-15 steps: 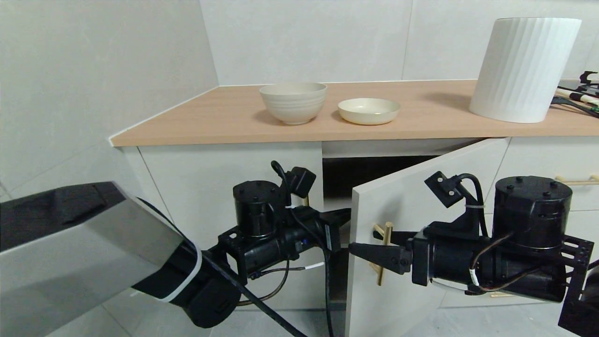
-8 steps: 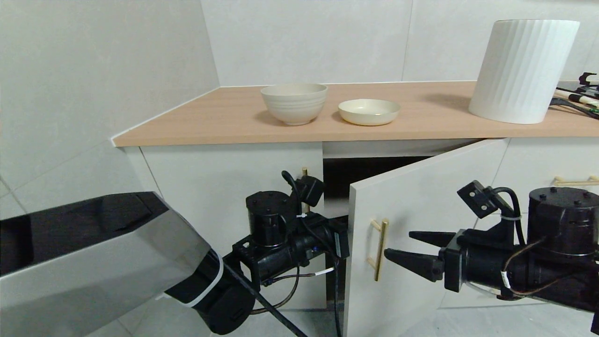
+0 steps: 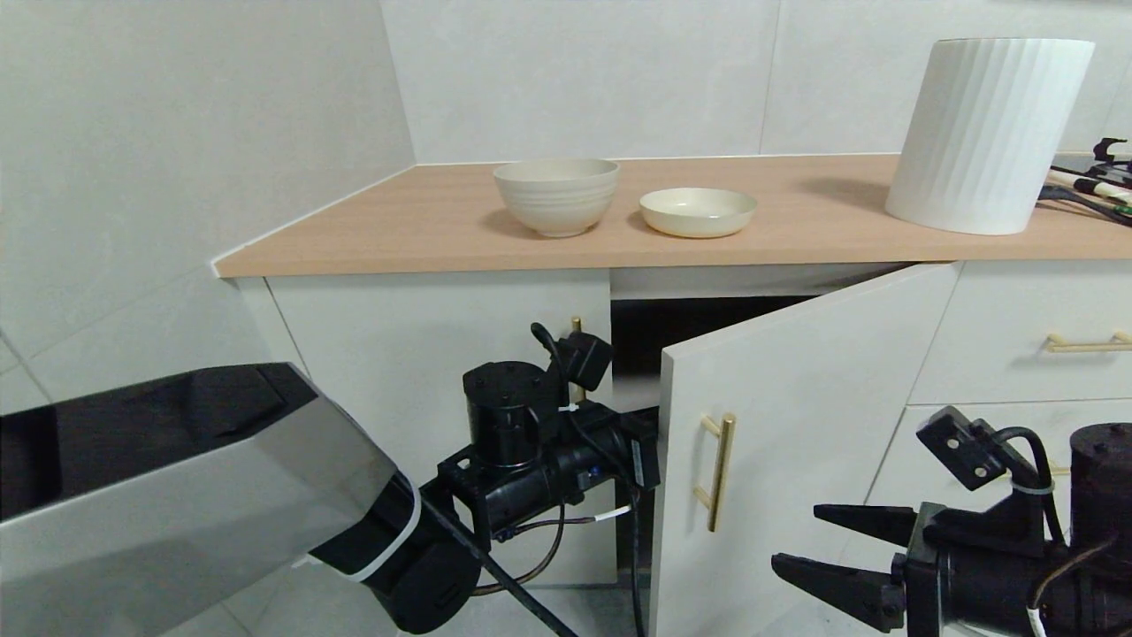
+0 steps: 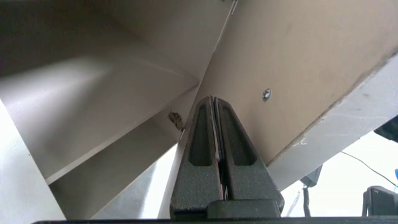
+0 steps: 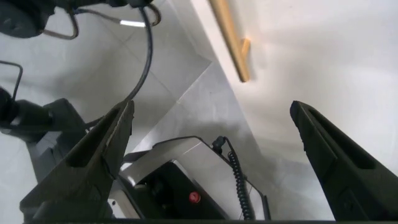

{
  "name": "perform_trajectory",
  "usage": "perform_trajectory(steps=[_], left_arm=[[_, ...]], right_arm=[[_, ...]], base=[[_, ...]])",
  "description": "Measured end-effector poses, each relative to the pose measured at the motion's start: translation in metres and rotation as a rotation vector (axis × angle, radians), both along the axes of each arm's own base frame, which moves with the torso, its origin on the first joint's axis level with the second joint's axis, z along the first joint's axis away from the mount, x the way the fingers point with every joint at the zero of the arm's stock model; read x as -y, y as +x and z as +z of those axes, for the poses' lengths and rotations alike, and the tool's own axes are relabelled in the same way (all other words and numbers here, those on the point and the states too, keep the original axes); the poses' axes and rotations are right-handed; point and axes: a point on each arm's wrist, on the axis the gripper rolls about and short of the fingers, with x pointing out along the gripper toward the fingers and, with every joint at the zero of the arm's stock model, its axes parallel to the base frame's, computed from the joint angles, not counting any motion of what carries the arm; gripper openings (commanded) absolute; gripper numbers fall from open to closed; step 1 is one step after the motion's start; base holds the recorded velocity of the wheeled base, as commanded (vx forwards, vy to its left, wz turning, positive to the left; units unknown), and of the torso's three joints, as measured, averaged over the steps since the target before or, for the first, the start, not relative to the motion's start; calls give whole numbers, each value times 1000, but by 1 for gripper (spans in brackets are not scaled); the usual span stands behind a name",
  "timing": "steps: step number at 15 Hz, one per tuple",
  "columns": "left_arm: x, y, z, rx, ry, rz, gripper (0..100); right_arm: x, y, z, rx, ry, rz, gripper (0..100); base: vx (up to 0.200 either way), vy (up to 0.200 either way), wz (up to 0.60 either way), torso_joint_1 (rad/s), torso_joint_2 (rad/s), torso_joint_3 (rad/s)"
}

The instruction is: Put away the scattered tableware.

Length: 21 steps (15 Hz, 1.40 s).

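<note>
A ribbed cream bowl (image 3: 555, 195) and a shallow cream dish (image 3: 698, 211) stand side by side on the wooden counter (image 3: 398, 234). Below them the white cabinet door (image 3: 787, 407) with a gold handle (image 3: 721, 469) hangs partly open. My left gripper (image 4: 212, 101) is shut with nothing in it, its tips poked into the gap behind the door's edge, against the door's inner face (image 4: 298, 68). My right gripper (image 3: 796, 536) is open, low and to the right of the handle (image 5: 230, 40), clear of it.
A tall white ribbed cylinder (image 3: 986, 133) stands on the counter's right, with several utensils (image 3: 1092, 181) beyond it. A drawer with a gold pull (image 3: 1088, 341) sits right of the door. Tiled wall runs along the left; the cabinet interior (image 3: 699, 323) is dark.
My right gripper has moved away from the door handle, still open, and drawn back down to the right. My left arm shifted slightly toward the door gap, then held still.
</note>
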Motion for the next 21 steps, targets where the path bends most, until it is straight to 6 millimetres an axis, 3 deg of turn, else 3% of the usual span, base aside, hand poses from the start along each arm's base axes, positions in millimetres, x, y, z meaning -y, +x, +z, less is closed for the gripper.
perform_trajectory(steps=[4,10,13,16,21], left_arm=[[0,0,-1,-4,3,1,0],[5,6,2,6,-4,0,0],[10,11,10,-18,17,-2,0],[16,15,23,-8,7,-5,0],[31,26,32,34,-23,71,0]], right_arm=[[1,-4,-2,-9,-5,8,100],[1,-6,-4,-14,-8,13,100],[1,-7,-4,-14,-9,13,100],[1,-7,-4,-14,-9,12,100],[2,-9,-3,-10,-7,13,100]], base=[[-200,0,0,6,2,-1],[0,0,0,0,0,0],[0,0,0,0,0,0],[-200,0,0,7,2,-1],[0,0,0,0,0,0]])
